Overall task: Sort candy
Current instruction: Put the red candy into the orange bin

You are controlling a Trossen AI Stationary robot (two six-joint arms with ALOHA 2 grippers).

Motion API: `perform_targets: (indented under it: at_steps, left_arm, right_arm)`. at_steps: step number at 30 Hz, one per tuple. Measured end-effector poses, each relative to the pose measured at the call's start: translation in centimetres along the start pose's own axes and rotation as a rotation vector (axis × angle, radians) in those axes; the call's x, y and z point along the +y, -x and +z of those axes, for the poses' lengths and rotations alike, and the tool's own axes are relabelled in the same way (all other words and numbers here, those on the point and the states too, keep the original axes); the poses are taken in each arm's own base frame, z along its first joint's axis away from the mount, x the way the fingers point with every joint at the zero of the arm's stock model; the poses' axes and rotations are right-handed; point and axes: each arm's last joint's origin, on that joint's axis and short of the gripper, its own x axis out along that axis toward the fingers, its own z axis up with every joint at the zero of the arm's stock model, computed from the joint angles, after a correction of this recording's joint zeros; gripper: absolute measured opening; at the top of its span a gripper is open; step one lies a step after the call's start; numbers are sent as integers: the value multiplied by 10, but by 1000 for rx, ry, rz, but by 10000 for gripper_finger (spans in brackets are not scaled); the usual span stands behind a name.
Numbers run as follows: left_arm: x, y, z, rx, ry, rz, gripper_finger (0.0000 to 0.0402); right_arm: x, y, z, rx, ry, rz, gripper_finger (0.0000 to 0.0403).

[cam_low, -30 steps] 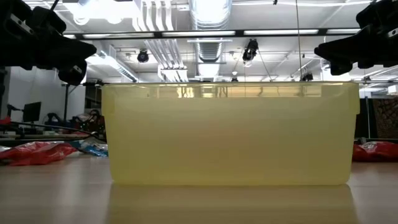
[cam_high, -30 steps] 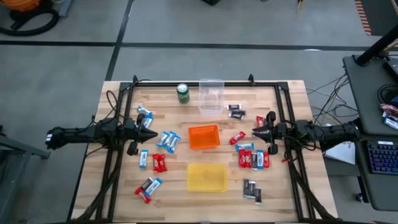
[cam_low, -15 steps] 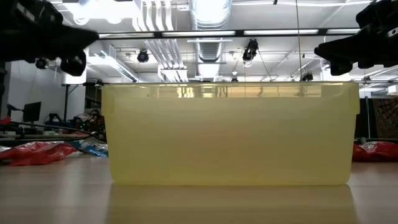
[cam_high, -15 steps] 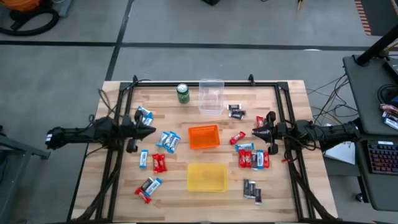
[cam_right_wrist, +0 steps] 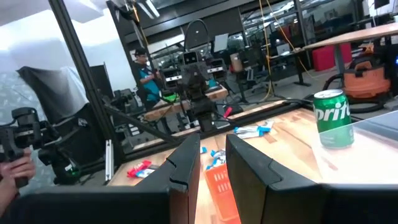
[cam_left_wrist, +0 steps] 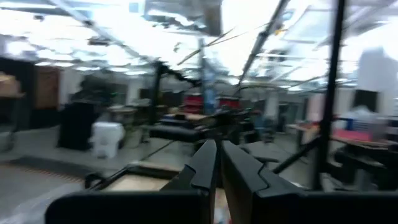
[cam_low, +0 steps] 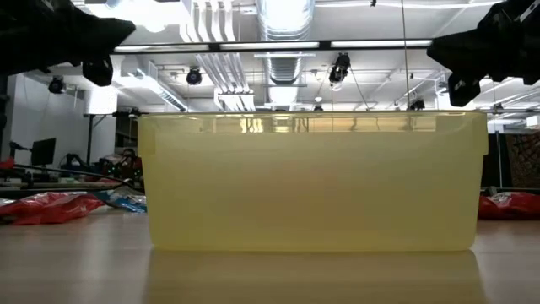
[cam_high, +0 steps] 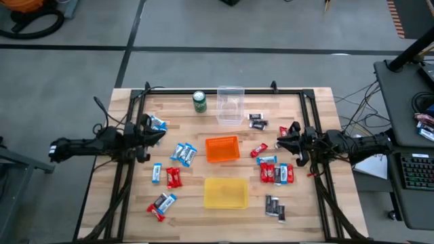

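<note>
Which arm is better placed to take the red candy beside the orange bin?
Right, probably. The right gripper hangs just past the red candy, on the orange bin's right side. The left gripper is across the bin, by blue-and-white candies.

yellow bin (cam_low: 312,181) hiding most candy (cam_low: 51,205) (low view), left wrist view blurred

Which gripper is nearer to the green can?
Left. The left gripper is beside the table's left edge, closer to the can at the far edge. The right gripper is farther, past the orange bin.
</note>
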Motion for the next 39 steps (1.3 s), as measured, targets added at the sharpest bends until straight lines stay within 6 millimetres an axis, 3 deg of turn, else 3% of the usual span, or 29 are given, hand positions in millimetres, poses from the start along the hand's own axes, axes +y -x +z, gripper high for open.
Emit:
perform_targets:
  at_steps: [7,11,15,22,28,35,39]
  left_arm:
    - [1,-3,-5,44,27,29,7]
    - [1,-6,-9,79,76,34,7]
    - [1,-8,-11,97,73,36,7]
    - [1,-12,-8,53,-32,49,7]
    - [2,-15,-3,59,-191,134,7]
    - [5,-18,5,-23,54,268,7]
    - [5,-21,5,-36,-10,291,7]
  right_arm:
    - [0,0,1,-10,-1,-15,68]
    - [-4,-1,2,-56,-119,-138,68]
    - [-5,-4,-1,-38,-124,-187,68]
    - [-8,-13,-2,95,11,-349,68]
    - [-13,-22,-16,307,124,-478,68]
    - [-15,-29,-24,324,61,-549,74]
    - [-13,-32,-22,346,104,-514,103]
